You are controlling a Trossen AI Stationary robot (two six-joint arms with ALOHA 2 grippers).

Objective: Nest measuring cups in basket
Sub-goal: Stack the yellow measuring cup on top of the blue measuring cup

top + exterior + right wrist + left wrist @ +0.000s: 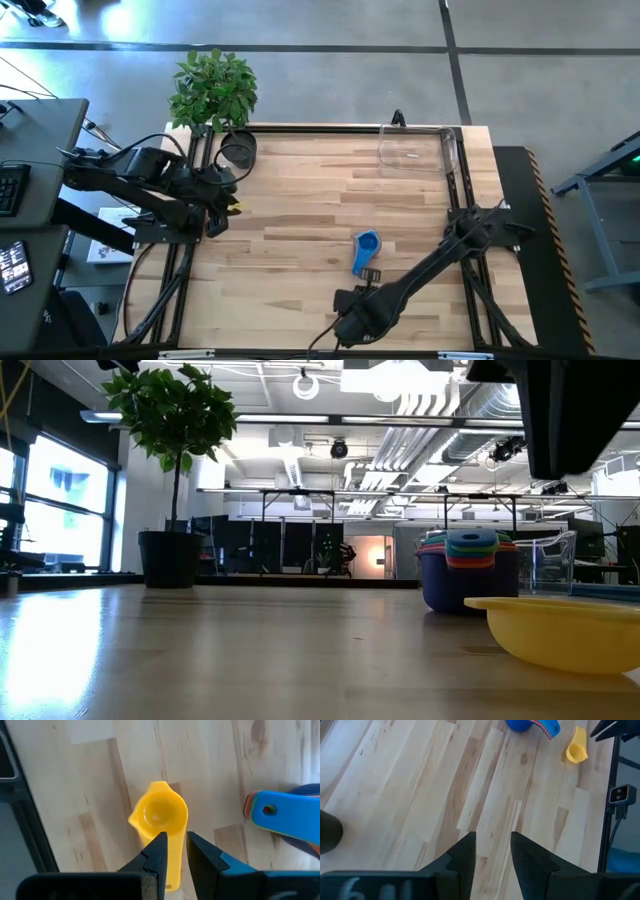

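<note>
A nested stack of measuring cups (pixel 366 248), blue on the outside, stands on the table's near middle. Its coloured rims (pixel 470 555) and fanned handles (pixel 285 817) show. The yellow cup (pixel 160 817) lies open side up on the wood beside the stack (pixel 577 746). My right gripper (pixel 176 842) points down above the yellow cup's handle, open by a narrow gap; in the low view the cup (pixel 560 630) lies free below the arm. The clear basket (pixel 415 150) sits at the far right. My left gripper (pixel 493 840) waits at the left edge, slightly open.
A black round plant pot (pixel 238 150) with a leafy plant (pixel 213 88) stands at the far left corner, close to my left arm. Dark frame rails (pixel 458 185) run along the table's left and right sides. Bare wood lies between the stack and the basket.
</note>
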